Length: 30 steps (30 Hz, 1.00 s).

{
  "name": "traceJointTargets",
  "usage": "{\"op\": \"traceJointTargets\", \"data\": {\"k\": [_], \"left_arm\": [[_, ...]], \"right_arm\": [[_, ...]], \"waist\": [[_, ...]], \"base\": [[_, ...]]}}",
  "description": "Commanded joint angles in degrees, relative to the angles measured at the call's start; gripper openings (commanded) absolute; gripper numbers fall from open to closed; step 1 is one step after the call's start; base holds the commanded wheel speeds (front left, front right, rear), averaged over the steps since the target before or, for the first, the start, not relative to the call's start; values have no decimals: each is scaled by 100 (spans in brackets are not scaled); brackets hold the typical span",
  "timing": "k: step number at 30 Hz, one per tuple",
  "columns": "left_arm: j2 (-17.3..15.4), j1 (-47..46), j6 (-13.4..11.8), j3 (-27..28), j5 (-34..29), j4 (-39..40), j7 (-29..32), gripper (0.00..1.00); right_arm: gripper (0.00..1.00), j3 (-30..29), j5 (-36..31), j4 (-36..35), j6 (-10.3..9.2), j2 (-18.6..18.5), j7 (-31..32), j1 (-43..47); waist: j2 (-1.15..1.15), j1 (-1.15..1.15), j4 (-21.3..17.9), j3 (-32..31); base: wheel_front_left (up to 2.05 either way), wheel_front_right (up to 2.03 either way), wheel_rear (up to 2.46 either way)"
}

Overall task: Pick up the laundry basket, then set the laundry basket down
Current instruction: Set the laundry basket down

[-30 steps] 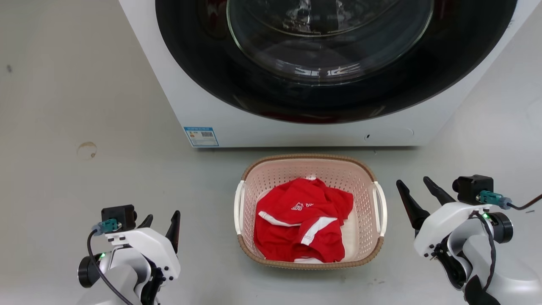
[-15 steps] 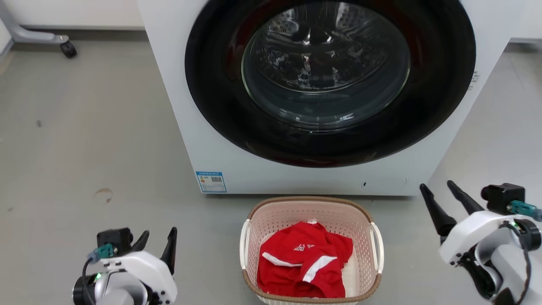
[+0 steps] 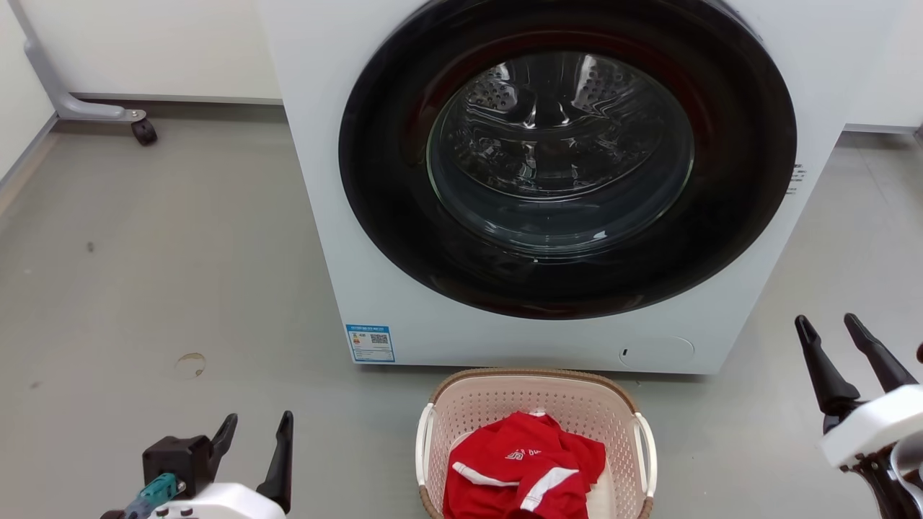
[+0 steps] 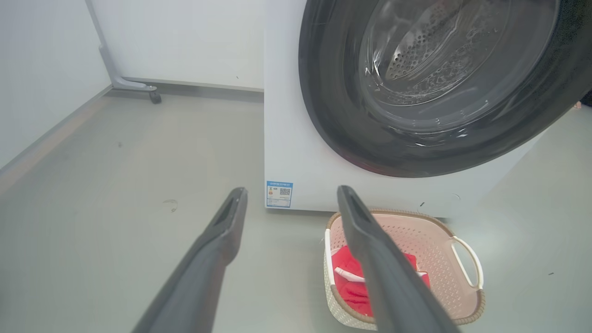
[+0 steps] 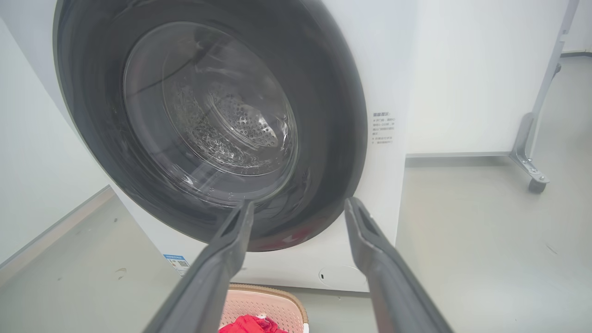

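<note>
Upward tilt of the head camera since a second ago leaves the laundry basket (image 3: pixel 505 404) cut off by the bottom edge. It stands on the grey floor (image 3: pixel 180 252), just in front of the washing machine (image 3: pixel 375 288). The basket is pale pink and perforated, with a brown rim and white handles, and holds a crumpled red garment (image 3: pixel 526 468). The left gripper (image 3: pixel 258 418) and right gripper (image 3: pixel 827 321) hover on either side, well apart from the basket, jaws spread and empty.
</note>
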State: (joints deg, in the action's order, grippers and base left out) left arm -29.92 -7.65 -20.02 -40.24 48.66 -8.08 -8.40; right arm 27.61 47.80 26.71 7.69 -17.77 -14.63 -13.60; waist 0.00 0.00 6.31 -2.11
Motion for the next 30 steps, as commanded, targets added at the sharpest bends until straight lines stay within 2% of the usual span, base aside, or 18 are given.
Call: {"op": "traceJointTargets", "data": {"k": [1,2,6,11,30], "left_arm": [[-358,34,-331,305,-61,677,105,100],[-358,34,-331,305,-61,677,105,100],[-673,321,-729,377,-89,1507,319,100],[-864,470,-932,446,-83,1891,429,100],[-1017,405,-962,438,-82,2083,591,100]], "right_arm": [[100,-169,-115,-254,-20,-154,-9,157],[100,-169,-115,-254,-20,-154,-9,157],[100,-559,-291,-543,-20,-90,133,458],[100,-914,-535,-821,-20,37,385,678],[100,-1510,-1029,-1426,-20,423,887,1013]], "waist": [[0,0,21,-6],[0,0,21,-6],[0,0,42,28],[0,0,35,85],[0,0,56,44]], "base": [[0,0,0],[0,0,0],[0,0,0],[0,0,0],[0,0,0]]}}
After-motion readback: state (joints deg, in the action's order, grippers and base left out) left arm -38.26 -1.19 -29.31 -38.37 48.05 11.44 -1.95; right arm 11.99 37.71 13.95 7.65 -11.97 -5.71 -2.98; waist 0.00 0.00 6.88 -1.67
